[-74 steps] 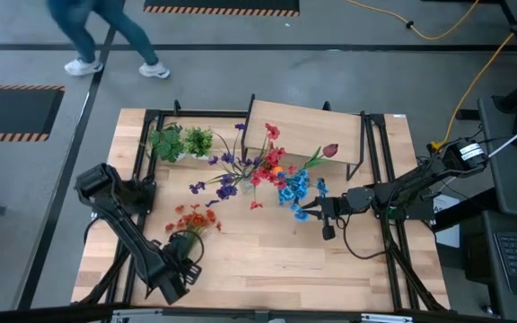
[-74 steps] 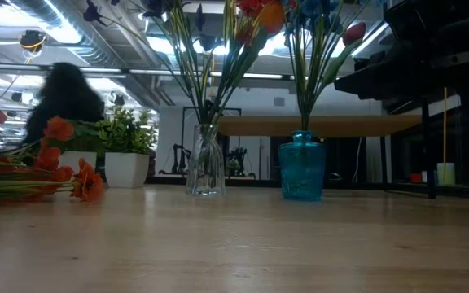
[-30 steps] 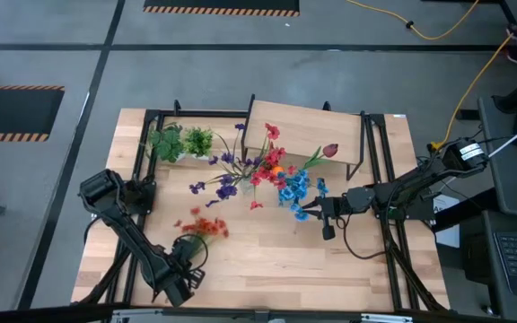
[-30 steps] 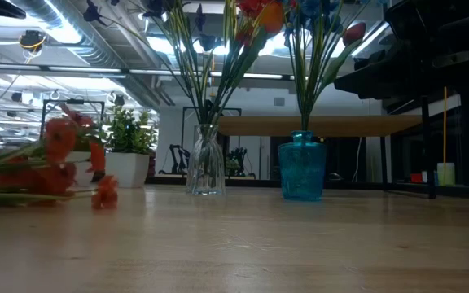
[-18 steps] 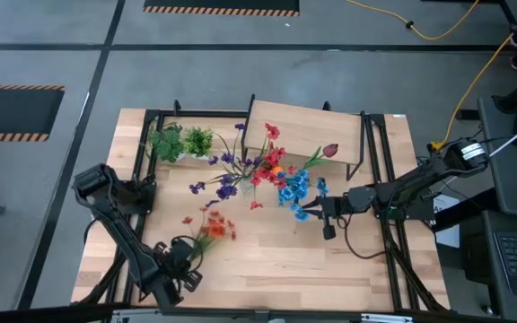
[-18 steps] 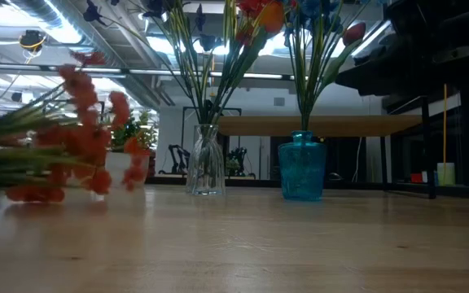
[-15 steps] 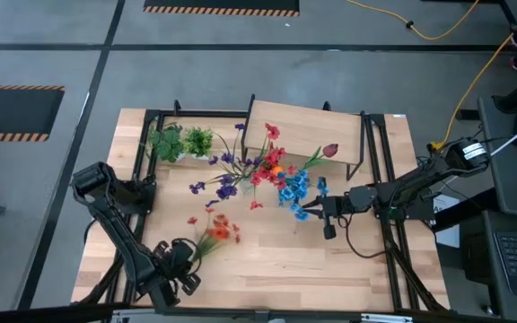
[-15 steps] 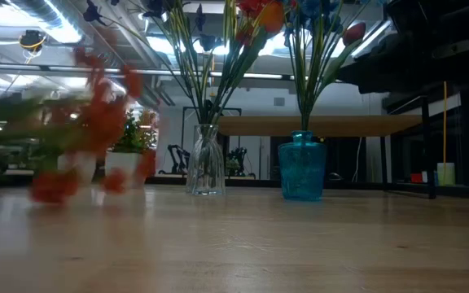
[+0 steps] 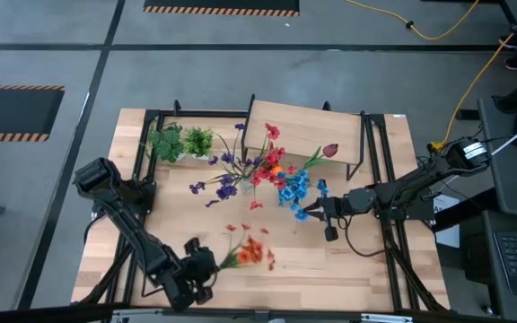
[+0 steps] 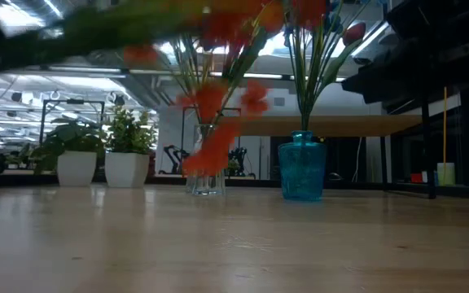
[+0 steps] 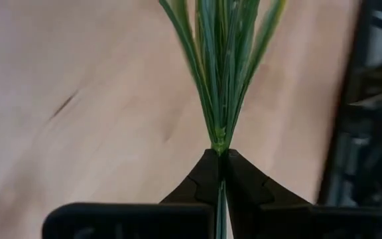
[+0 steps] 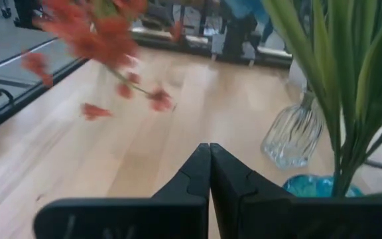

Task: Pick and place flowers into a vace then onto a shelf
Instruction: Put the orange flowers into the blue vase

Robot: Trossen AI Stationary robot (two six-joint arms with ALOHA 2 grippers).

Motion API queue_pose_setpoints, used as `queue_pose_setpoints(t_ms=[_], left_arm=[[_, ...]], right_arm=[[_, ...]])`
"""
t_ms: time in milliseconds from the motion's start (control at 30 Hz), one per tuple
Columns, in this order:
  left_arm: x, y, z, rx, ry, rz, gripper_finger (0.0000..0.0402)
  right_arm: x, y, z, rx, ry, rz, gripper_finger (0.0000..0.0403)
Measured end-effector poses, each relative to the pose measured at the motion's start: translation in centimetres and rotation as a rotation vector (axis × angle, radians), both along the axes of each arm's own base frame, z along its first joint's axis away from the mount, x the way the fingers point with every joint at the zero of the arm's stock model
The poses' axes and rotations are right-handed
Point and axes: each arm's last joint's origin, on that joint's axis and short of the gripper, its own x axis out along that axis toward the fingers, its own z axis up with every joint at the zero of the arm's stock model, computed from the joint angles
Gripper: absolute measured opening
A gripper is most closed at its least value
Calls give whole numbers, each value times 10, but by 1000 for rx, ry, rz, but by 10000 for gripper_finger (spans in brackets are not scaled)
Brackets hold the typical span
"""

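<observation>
Above table — left end effector (image 11: 219, 174) pinching orange spray (image 9: 251, 252)

Grey floor (image 9: 240, 81) with hazard-striped mats (image 9: 221, 9); yellow cable (image 9: 438, 34).

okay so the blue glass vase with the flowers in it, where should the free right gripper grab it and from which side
Probably the blue vase's body below the narrow neck, coming in level from the right gripper's own side. The stems and blue blooms spread above the mouth, so a top approach looks blocked, and the clear vase stands on its other side.
</observation>
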Motion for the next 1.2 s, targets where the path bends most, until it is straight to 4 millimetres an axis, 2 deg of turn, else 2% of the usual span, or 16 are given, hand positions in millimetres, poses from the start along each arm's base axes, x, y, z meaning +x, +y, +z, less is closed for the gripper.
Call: queue_pose_setpoints(t_ms=[267,400,600,967,1200], left_arm=[[23,3,27,72,-137,-285,5],[33,10,39,108,-191,-397,5],[58,25,49,131,-279,-579,4],[108,70,60,351,-493,-646,4],[131,87,53,444,-588,-607,4]], right_arm=[[-2,1,-4,55,53,0,10],[-4,10,-4,73,55,49,10],[-11,25,-5,85,59,103,3],[-21,44,2,32,-22,88,4],[-20,45,8,-17,-96,102,5]])
